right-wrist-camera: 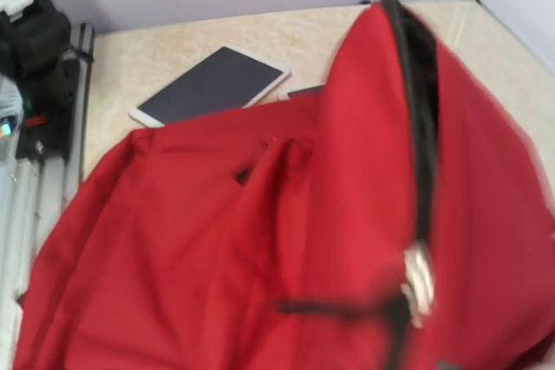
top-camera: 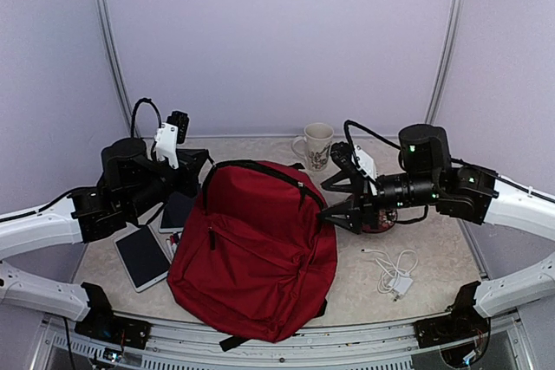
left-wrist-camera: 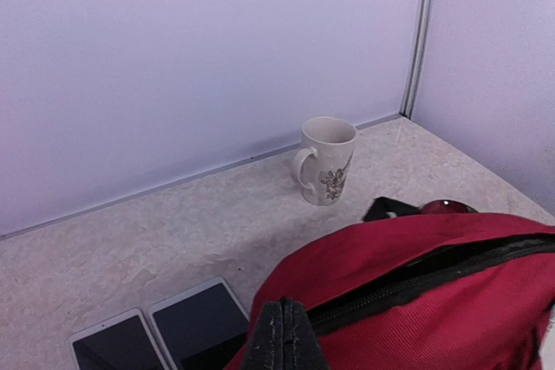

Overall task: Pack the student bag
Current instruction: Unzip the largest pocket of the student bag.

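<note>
A: Student bag [top-camera: 251, 249] position?
B: Centre of top view, front up.
A: Jaws?
B: Left gripper [left-wrist-camera: 283, 340] clenched at the bag's upper-left edge. Right gripper [top-camera: 331, 200] released, fingers spread beside its right edge.

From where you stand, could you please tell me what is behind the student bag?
A cream mug stands upright behind the student bag, apart from it. The bag's bulk covers the table right behind it, so anything low there is hidden.
</note>
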`<state>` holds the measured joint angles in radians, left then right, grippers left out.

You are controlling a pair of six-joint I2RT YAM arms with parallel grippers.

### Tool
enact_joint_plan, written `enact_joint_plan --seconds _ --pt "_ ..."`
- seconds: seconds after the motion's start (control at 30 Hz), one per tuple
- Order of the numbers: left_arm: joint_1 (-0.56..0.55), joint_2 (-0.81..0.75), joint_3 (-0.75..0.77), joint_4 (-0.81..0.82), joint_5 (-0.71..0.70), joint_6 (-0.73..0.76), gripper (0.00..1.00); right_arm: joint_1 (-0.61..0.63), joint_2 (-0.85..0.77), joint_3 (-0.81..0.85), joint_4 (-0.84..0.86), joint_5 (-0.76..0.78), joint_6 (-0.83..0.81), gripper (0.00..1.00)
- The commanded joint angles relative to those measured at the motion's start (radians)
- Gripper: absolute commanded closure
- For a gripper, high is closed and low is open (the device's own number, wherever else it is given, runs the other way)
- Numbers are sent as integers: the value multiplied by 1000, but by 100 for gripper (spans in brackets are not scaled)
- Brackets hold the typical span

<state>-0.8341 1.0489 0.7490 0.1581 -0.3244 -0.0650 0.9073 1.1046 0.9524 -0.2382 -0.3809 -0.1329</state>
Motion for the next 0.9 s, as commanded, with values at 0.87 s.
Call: enact_joint_plan --seconds 0.87 --pt "-82 39 33 136 -9 76 100 -159 732 799 -438 -90 -305 41"
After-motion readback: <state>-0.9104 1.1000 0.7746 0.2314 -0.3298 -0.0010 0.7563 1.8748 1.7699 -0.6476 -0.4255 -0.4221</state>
